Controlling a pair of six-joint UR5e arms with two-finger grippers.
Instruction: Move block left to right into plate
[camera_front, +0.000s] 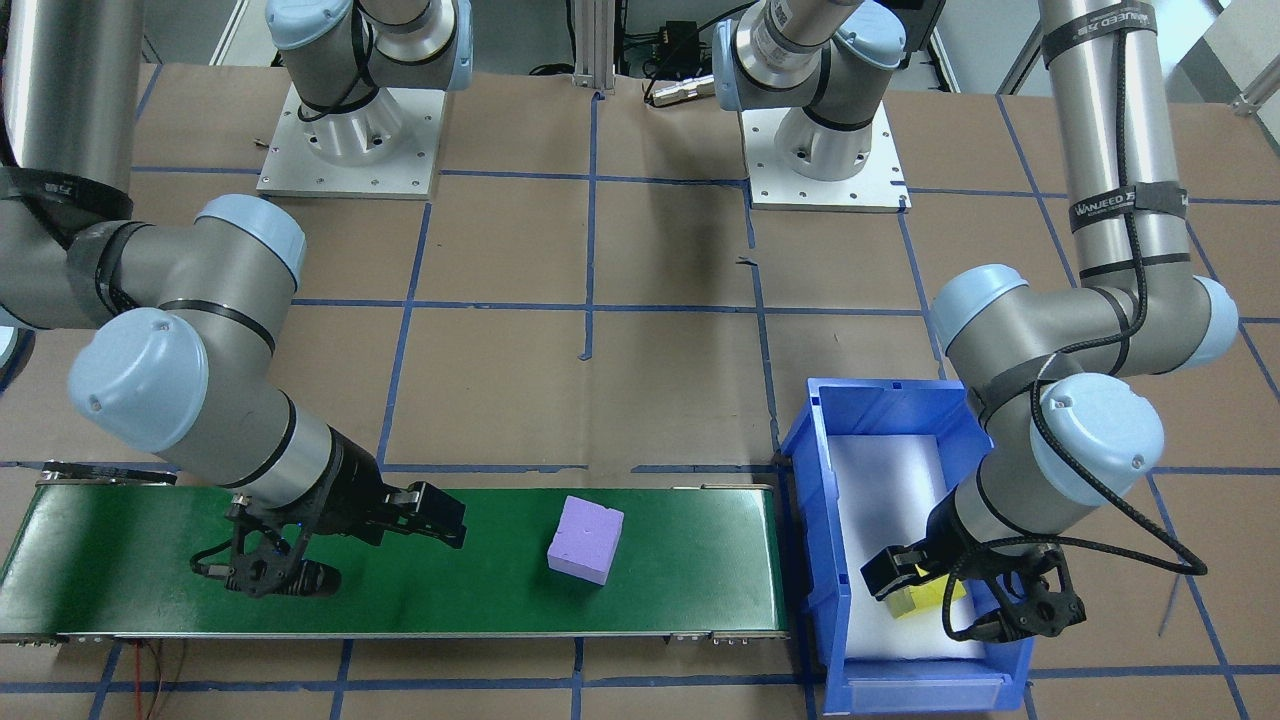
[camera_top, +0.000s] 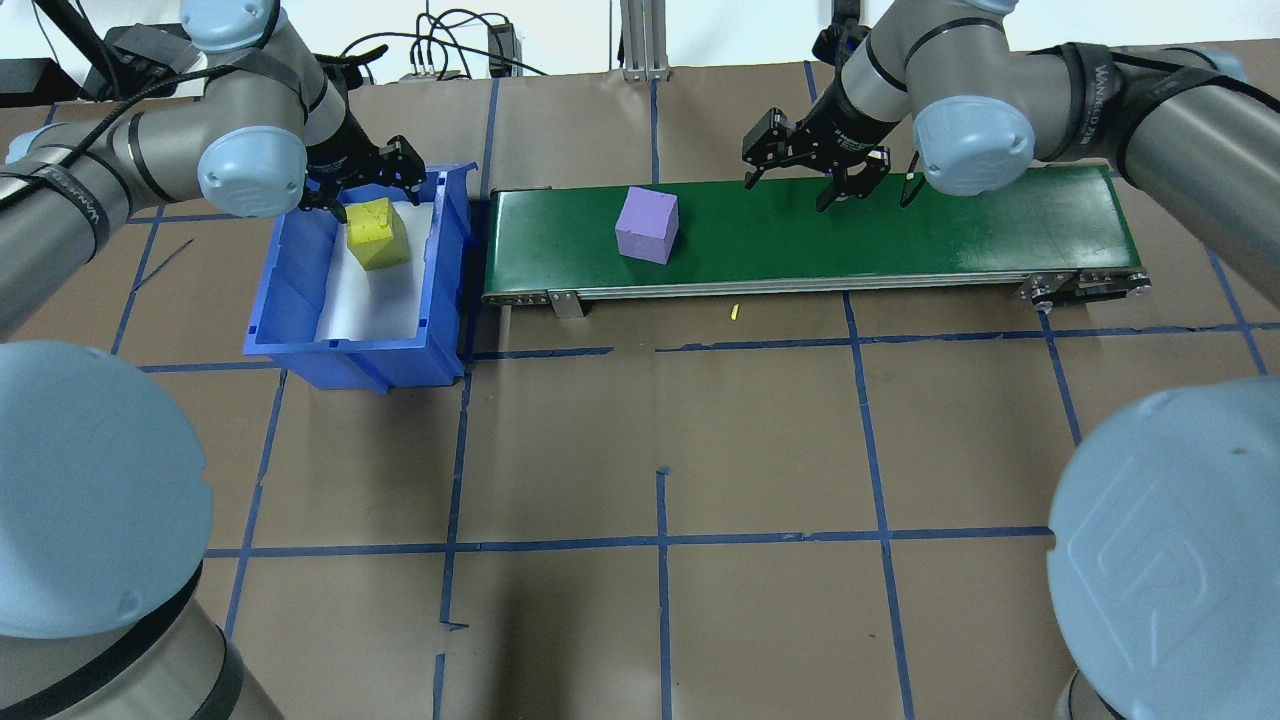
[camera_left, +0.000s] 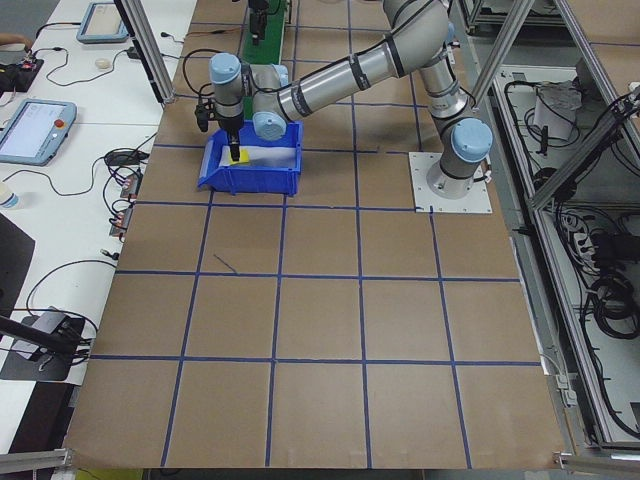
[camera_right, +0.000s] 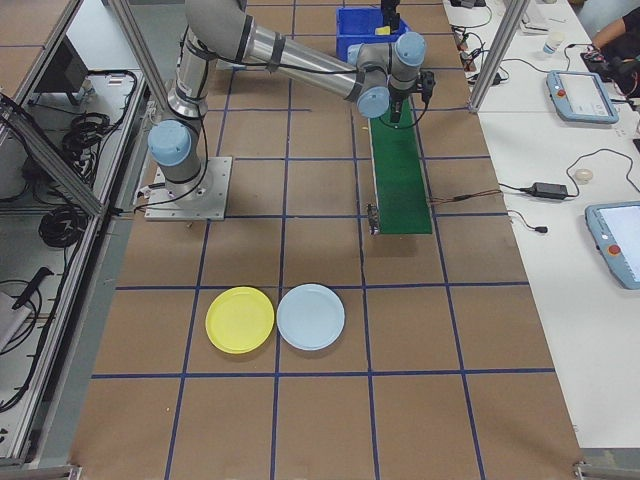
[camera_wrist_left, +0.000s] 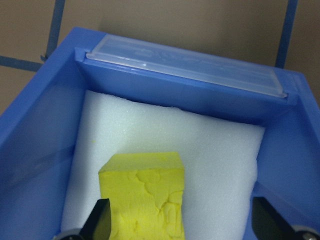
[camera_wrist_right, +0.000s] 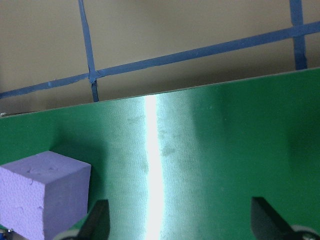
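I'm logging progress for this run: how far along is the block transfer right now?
Done: the purple block sits on the green conveyor. In hand: the open left gripper hovers around the yellow block in the blue bin, not clamped; the open right gripper waits over the belt. Left: neither block has reached the yellow plate or the blue plate.

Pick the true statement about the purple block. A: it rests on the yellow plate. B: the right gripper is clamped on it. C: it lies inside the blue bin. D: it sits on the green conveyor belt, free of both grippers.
D: the purple block sits on the green conveyor belt, with the open right gripper off to one side.
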